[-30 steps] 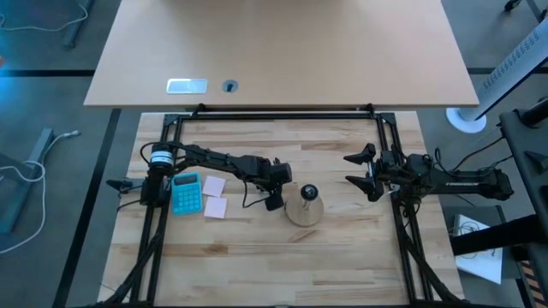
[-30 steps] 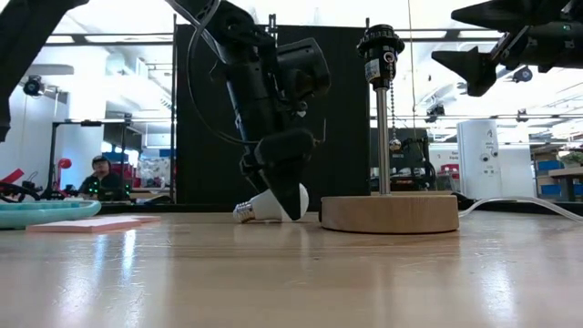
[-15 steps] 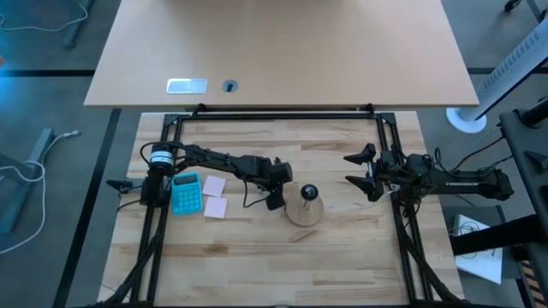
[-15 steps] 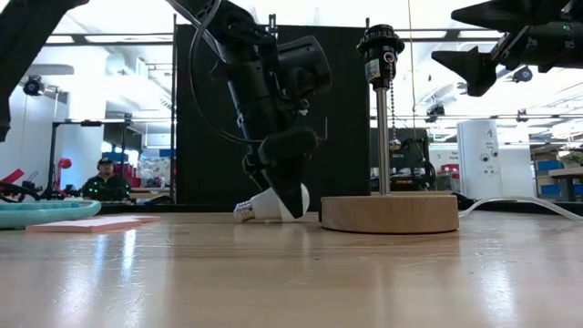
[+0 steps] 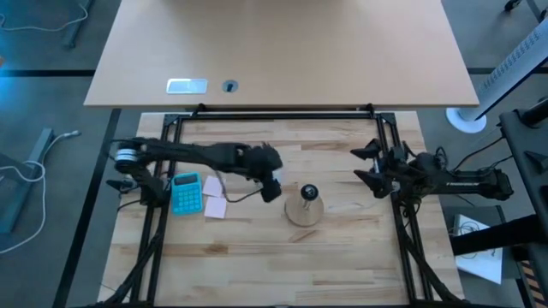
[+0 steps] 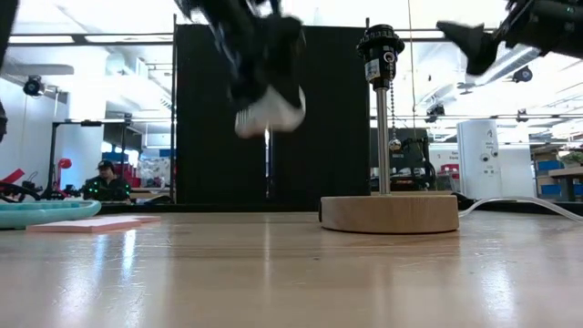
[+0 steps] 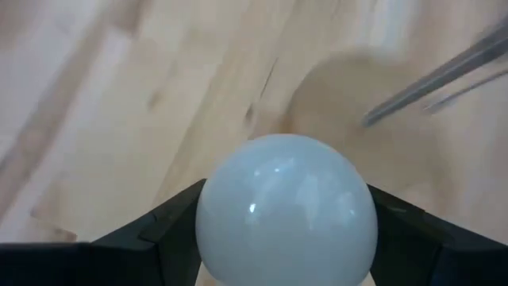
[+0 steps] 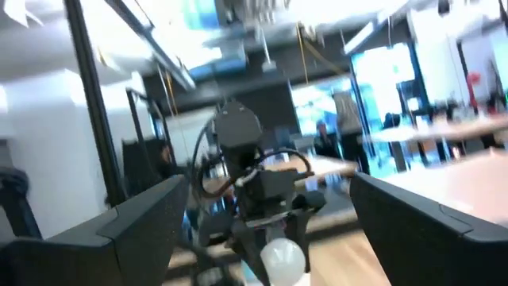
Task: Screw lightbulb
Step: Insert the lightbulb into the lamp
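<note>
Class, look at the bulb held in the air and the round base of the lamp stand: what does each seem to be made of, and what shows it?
The lightbulb: smooth, milky white glass or plastic, which one the look leaves open; small bright highlights show a glossy surface. The round base: pale wood with a matte finish; its tan colour is close to the wooden table beneath it.

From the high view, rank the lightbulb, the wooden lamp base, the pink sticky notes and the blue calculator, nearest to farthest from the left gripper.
1. The lightbulb, held in the left gripper itself.
2. The wooden lamp base, just to its right.
3. The pink sticky notes, to its left.
4. The blue calculator, farther left, beside the notes.
</note>
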`<state>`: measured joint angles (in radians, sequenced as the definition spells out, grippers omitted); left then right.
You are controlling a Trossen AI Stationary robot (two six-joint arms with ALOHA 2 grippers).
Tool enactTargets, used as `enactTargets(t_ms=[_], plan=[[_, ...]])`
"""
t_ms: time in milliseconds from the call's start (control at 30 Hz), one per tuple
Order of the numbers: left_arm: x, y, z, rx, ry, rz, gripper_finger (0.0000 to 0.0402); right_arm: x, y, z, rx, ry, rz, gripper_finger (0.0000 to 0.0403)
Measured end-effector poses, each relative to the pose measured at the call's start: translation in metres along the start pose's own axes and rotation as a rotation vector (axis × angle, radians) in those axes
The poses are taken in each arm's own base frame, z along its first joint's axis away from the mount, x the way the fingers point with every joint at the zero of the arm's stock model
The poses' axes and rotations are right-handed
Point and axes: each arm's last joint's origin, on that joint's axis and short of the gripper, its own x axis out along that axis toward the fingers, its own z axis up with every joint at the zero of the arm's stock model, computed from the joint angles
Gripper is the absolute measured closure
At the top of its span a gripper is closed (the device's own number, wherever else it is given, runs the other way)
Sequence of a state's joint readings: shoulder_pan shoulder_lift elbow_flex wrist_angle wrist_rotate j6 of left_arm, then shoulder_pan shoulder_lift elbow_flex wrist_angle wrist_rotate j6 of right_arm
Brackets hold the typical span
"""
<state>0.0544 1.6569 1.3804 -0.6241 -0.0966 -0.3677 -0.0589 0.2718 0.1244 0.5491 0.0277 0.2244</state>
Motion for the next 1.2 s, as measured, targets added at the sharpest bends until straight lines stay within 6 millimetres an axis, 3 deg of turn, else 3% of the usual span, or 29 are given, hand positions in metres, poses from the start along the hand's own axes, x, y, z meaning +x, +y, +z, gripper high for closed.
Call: enactTargets(t_ms=[200,367,467,633,833,1033,1200], plan=[[-0.066,0.003,0.019,-0.130,-0.295,-0.017,0.0136,0.002,0.004,0.032,-0.011,-0.222,-0.066,0.0055],[-0.093,-0.002,0.039,-0.206,-0.554,-0.138,0.0137,0.013,0.002,0.070,0.301,-0.432,-0.376,0.0055],[-0.100,-0.005,0.049,-0.243,-0.676,-0.203,0.0137,0.031,0.002,0.083,0.402,-0.434,-0.532,0.0055],[-0.107,-0.007,0.060,-0.284,-0.819,-0.251,0.0137,0.068,0.005,0.093,0.266,-0.268,-0.629,0.0055],[-0.118,-0.006,0.069,-0.333,-0.989,-0.209,0.0137,0.109,0.009,0.107,0.225,-0.235,-0.636,0.0055],[-0.121,-0.008,0.075,-0.352,-1.080,-0.227,0.0137,0.143,0.016,0.110,0.187,-0.126,-0.438,0.0055],[-0.118,-0.008,0.075,-0.368,-1.073,-0.228,0.0137,0.158,0.024,0.124,0.127,-0.067,-0.287,0.0055]])
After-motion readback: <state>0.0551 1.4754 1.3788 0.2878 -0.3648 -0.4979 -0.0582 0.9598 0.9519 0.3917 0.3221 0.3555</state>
